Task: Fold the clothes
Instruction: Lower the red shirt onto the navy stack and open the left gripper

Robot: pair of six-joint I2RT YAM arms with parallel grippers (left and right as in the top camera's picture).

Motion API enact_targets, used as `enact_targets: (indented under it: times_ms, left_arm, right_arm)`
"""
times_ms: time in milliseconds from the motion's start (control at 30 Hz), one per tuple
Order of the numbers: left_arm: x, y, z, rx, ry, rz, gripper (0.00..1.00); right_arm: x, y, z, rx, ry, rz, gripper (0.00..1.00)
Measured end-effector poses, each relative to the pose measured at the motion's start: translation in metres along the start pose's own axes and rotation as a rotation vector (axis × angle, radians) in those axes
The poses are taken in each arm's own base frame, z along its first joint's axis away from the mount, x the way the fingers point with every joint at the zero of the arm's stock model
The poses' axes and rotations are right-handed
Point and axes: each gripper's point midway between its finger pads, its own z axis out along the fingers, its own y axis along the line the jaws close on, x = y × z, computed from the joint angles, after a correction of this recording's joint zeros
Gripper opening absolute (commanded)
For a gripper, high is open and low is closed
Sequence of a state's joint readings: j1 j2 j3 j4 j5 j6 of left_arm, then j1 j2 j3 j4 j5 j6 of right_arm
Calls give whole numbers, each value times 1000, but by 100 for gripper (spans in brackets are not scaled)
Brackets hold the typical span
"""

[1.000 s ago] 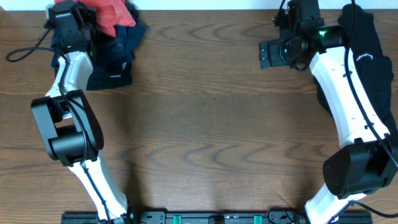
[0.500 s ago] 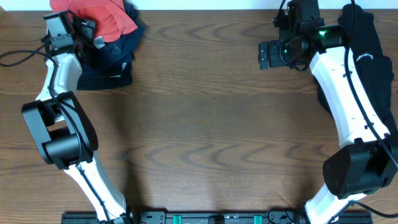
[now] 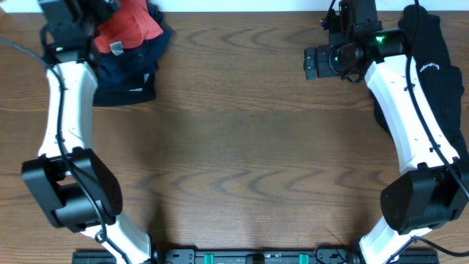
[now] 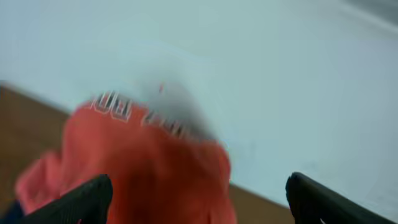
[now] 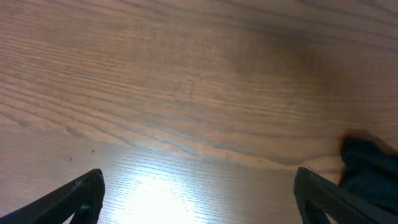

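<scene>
A red-orange T-shirt [image 3: 130,26] lies crumpled on dark navy pieces [image 3: 126,79] at the table's far left corner. In the left wrist view the T-shirt [image 4: 149,168] fills the lower left, blurred, with white lettering along its upper edge. My left gripper [image 3: 94,15] hovers just left of it, open. Its fingertips [image 4: 84,199] stand wide apart in front of the shirt and nothing is held. My right gripper [image 3: 315,62] is open over bare wood at the far right, its jaws [image 5: 199,205] empty. A black top [image 3: 429,66] with white logos lies under the right arm.
A pale wall [image 4: 280,74] rises just behind the table's far edge [image 3: 234,10]. A corner of the black top [image 5: 370,168] shows at the right of the right wrist view. Brown wooden tabletop [image 3: 242,147] spans the space between the arms.
My left gripper has opened and let go of the red-orange T-shirt, then risen. The shirt has settled on the navy pile. The right arm has not moved.
</scene>
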State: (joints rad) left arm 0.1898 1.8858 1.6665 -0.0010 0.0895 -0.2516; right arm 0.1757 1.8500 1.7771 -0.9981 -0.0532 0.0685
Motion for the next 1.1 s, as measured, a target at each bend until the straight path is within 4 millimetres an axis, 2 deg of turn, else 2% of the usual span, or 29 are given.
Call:
enact_targets:
  times_ms: [67, 133, 267, 533, 600, 700, 800, 967, 1100]
  left_arm:
    - [-8, -11, 9, -2, -73, 75, 90]
    - [-11, -12, 20, -18, -130, 115, 91]
    - [-6, 4, 52, -71, -239, 173, 91]
    - [69, 54, 124, -205, -161, 307, 92]
    - [86, 62, 136, -222, -133, 335, 93]
    - [111, 78, 143, -264, -52, 364, 96]
    - [127, 92, 143, -298, 39, 371, 99]
    - [143, 108, 142, -327, 143, 353, 98]
    - [148, 112, 143, -331, 164, 344, 98]
  right_arm:
    - [0, 0, 0, 0, -1, 0, 95]
    - [0, 0, 0, 0, 0, 0, 95]
    - [4, 0, 0, 0, 15, 1, 95]
    - [17, -2, 14, 2, 48, 2, 95]
    - [22, -2, 18, 2, 61, 3, 95]
    - [24, -2, 20, 2, 66, 3, 95]
    - [23, -2, 20, 2, 62, 3, 95]
    - [18, -2, 20, 0, 43, 2, 95]
    - [18, -1, 20, -4, 40, 2, 94]
